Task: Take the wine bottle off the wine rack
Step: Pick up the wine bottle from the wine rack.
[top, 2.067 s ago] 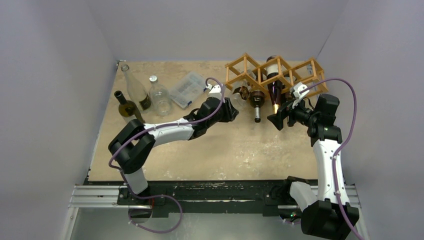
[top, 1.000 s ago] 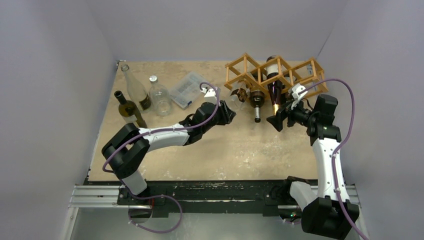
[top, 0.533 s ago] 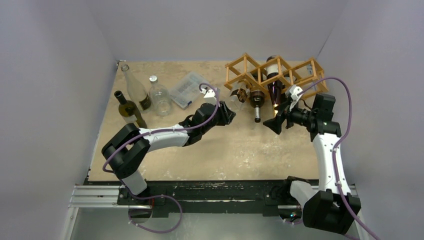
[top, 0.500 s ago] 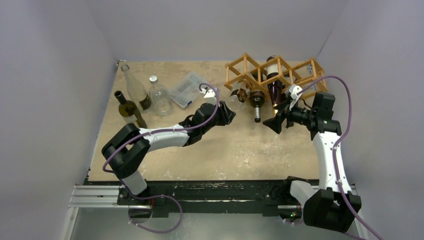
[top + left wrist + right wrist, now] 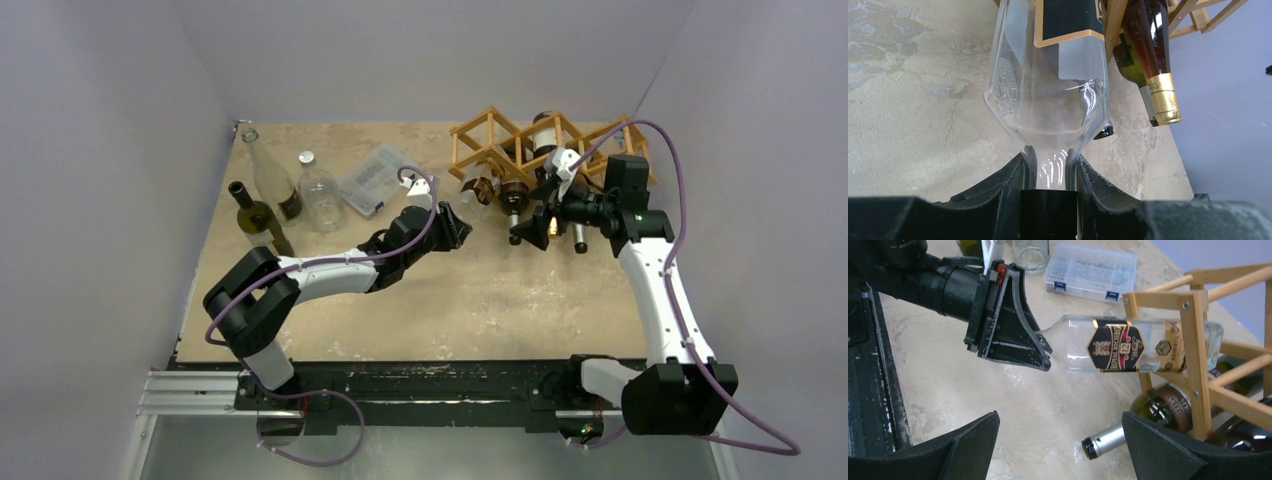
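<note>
- We judge the clear glass bottle with the black-and-gold label point(image 5: 1113, 347) to be rigid, smooth and breakable. It looks empty, so probably fairly light, and its narrow neck is the place to hold it.
- Our left gripper point(image 5: 1050, 157) is clamped on that neck, with the bottle's shoulder just beyond the fingertips.
- The bottle lies on its side, its base end inside a left-hand cell of the light-brown wooden lattice rack point(image 5: 1193, 340).
- Our right gripper point(image 5: 1060, 432) hangs wide open, holding nothing, near the silver-capped green glass bottle point(image 5: 1110, 436).
</note>
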`<state>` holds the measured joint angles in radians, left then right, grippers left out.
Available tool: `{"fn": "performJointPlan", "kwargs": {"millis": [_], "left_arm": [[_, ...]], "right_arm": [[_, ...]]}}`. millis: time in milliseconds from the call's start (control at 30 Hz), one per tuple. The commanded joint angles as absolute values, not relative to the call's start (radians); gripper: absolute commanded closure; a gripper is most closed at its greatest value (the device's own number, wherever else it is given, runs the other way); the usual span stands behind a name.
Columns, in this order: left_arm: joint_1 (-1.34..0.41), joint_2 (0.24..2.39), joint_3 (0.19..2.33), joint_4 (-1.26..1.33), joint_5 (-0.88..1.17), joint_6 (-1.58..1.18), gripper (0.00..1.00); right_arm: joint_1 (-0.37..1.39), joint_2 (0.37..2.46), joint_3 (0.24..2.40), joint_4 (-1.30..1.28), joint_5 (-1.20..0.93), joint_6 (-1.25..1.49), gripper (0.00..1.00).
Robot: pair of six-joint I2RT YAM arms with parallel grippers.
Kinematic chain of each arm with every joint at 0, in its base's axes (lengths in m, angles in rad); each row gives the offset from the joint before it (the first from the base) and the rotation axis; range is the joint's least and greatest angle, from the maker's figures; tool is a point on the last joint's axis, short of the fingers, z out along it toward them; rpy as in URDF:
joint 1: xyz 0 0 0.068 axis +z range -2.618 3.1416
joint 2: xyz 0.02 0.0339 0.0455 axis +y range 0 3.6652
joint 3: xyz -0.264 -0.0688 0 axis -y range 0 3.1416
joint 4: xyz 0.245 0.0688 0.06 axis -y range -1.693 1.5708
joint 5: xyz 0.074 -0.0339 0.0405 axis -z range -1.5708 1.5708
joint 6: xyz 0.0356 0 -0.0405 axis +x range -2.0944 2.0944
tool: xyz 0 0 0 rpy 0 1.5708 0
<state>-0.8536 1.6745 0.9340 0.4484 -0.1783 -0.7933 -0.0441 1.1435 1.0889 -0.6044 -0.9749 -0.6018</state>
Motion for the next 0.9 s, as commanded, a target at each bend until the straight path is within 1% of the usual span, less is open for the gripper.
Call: {"fn": "performJointPlan", "kwargs": {"millis": [0, 100, 267, 400, 500, 600, 667, 867], "left_arm": [[-0.857, 1.606, 0.930, 0.556, -0.176, -0.808, 1.00], [-0.856, 1.606, 0.926, 0.556, -0.177, -0.813, 1.00], [-0.859, 1.611, 0.923, 0.558, -0.175, -0.816, 1.00], [-0.864, 1.614, 0.919, 0.562, -0.178, -0.816, 1.00], [-0.868, 1.618, 0.919, 0.565, -0.179, -0.819, 1.00], [-0.871, 1.621, 0.919, 0.565, -0.181, -0.818, 1.00], [-0.871, 1.623, 0.919, 0.564, -0.181, -0.819, 1.00], [-0.876, 1.623, 0.920, 0.562, -0.184, -0.817, 1.00]], "right_arm": [[-0.008, 1.210, 1.200, -0.572, -0.914, -0.593, 0.03], [-0.008, 1.264, 1.253, -0.563, -0.925, -0.504, 0.04], [0.034, 1.273, 1.199, -0.337, -0.899, -0.168, 0.05], [0.058, 1.289, 1.173, -0.240, -0.838, 0.034, 0.05], [0.096, 1.290, 1.145, -0.159, -0.674, 0.213, 0.05], [0.148, 1.312, 1.149, -0.167, -0.470, 0.342, 0.04], [0.174, 1.343, 1.158, -0.180, -0.397, 0.399, 0.02], [0.219, 1.398, 1.135, -0.141, -0.340, 0.522, 0.01]]}}
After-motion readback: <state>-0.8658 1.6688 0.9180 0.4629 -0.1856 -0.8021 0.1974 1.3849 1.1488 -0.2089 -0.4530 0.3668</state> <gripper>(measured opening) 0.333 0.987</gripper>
